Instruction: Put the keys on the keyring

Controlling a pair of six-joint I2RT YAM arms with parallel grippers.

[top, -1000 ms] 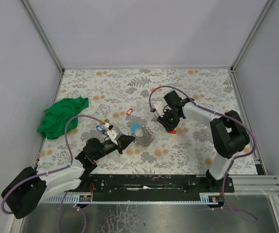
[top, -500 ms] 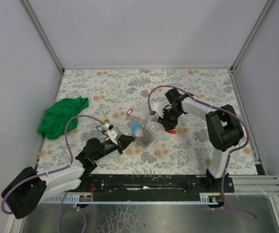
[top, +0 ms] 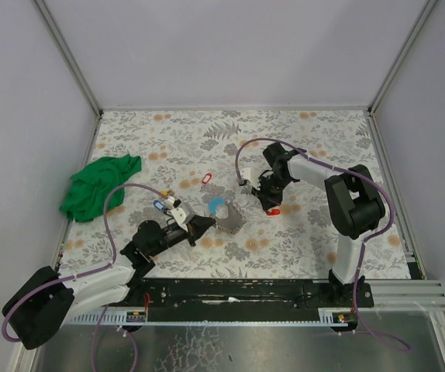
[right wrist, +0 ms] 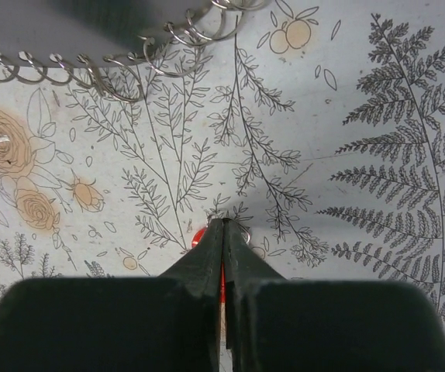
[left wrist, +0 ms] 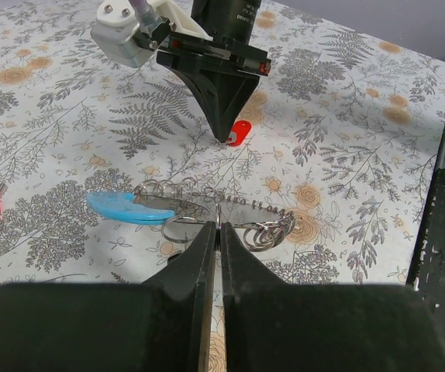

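The keyring (left wrist: 230, 208) is held up above the flowered table, a broad flat grey piece with a light-blue part (left wrist: 133, 209) and several small rings on it. My left gripper (left wrist: 219, 226) is shut on it; from above it (top: 205, 224) sits just left of the keyring (top: 229, 219). A key with a red tag (left wrist: 239, 132) lies beyond the keyring. My right gripper (right wrist: 224, 223) points down and is shut on that key; red (right wrist: 198, 236) shows beside and between its jaws. Other keys lie apart: a red tag (top: 205, 179) and a blue tag (top: 159, 205).
A green cloth (top: 98, 186) lies bunched at the table's left edge. Purple cables arch over both arms. White walls with metal posts close in the back and sides, and a black rail runs along the near edge.
My right gripper, open a second ago, has come down a little to the left onto the red-tagged key and shut. The left gripper and keyring have not moved.
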